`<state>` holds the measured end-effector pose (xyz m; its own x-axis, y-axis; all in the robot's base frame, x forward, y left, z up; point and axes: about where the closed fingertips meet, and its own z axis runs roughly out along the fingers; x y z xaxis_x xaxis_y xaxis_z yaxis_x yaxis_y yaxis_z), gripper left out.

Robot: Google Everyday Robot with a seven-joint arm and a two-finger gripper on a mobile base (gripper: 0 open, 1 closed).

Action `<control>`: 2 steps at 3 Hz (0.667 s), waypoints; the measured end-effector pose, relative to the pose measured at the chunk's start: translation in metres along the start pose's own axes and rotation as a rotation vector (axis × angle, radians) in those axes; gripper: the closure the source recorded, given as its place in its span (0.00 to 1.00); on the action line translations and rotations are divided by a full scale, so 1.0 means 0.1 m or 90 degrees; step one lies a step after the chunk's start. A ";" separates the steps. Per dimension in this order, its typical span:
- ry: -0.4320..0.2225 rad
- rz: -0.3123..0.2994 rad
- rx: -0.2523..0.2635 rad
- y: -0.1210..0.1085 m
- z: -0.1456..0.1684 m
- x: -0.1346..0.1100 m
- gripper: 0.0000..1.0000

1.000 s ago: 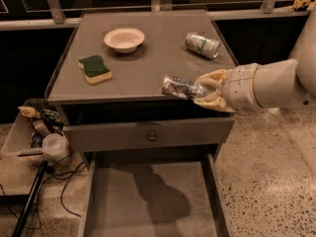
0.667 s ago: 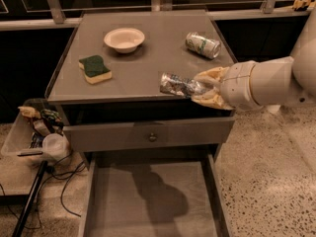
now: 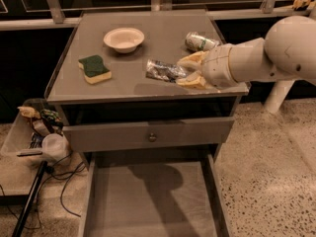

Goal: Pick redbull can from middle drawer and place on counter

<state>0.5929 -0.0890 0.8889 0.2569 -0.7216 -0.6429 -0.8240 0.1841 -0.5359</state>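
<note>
Camera view, gripper [image 3: 187, 70] clasping shiny redbull can [image 3: 163, 70] over grey counter [image 3: 163, 26]

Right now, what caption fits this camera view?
The gripper holds the redbull can over the counter, drawer open below.

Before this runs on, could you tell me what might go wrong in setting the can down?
The gripper holds the redbull can on its side over the counter; let go so, it may roll. The front edge is near, with the middle drawer open below, so it could drop into it. The green can lies close behind the gripper and might be knocked.
</note>
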 end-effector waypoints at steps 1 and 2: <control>-0.012 -0.005 -0.011 -0.20 0.21 -0.02 1.00; -0.005 -0.011 -0.020 -0.36 0.38 0.00 1.00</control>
<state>0.6415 -0.0701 0.8873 0.2757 -0.7188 -0.6383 -0.8344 0.1508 -0.5302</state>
